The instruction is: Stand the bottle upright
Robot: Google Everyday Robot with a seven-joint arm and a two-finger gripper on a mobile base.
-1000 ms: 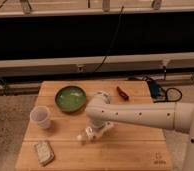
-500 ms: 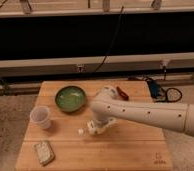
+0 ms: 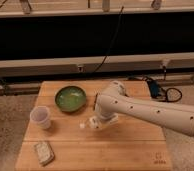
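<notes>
The bottle (image 3: 87,124) is a small whitish plastic bottle lying nearly flat, its white cap pointing left, just over the wooden table (image 3: 120,147) in front of the green bowl. My gripper (image 3: 96,121) sits at the end of the white arm that reaches in from the right. It is shut on the bottle's body, so only the cap end sticks out to the left. The arm hides the rest of the bottle.
A green bowl (image 3: 71,98) stands at the table's back left. A translucent white cup (image 3: 40,117) stands at the left edge. A pale flat packet (image 3: 43,152) lies at the front left corner. Cables (image 3: 162,91) lie behind the table's right side.
The gripper and the bottle have moved together towards the back of the table, closer to the bowl. The arm has swung up and now covers the small dark red object.
</notes>
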